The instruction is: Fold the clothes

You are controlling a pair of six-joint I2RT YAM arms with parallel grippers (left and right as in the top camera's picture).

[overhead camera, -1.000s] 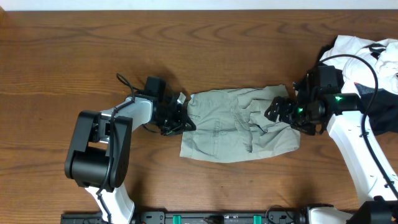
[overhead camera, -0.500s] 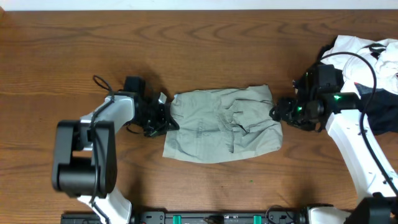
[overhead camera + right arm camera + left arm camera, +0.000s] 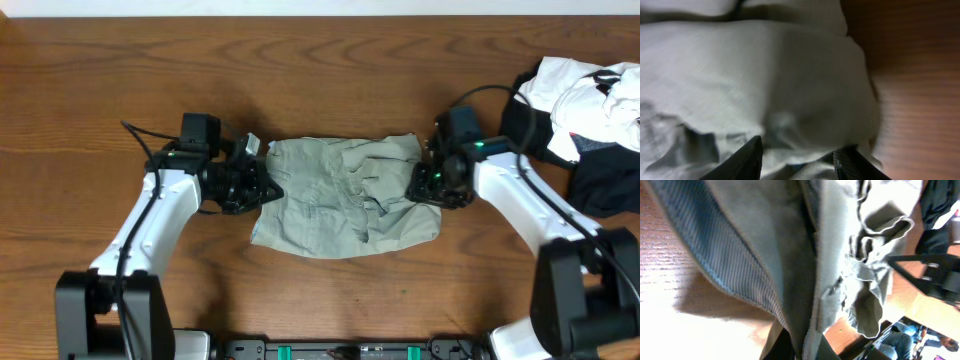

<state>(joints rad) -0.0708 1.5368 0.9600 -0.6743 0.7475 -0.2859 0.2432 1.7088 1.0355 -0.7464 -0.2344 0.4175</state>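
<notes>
The clothes (image 3: 340, 195), one wrinkled khaki garment, lie bunched in the middle of the wooden table (image 3: 300, 60). My left gripper (image 3: 258, 185) is shut on its left edge. In the left wrist view the cloth (image 3: 790, 255) runs up from the pinched gripper (image 3: 805, 350), ribbed inner side showing. My right gripper (image 3: 425, 185) is over the garment's right edge. In the right wrist view the gripper (image 3: 800, 160) stands partly open, its dark fingers (image 3: 747, 160) apart with a bulge of khaki cloth (image 3: 765, 75) between them.
A heap of black and white garments (image 3: 585, 110) lies at the table's right back, close behind the right arm. That heap's black cloth (image 3: 935, 200) and the right arm (image 3: 930, 275) also show in the left wrist view.
The left gripper dragged the garment leftward across the table. The right arm followed to its right edge, and its jaws narrowed around the cloth.
</notes>
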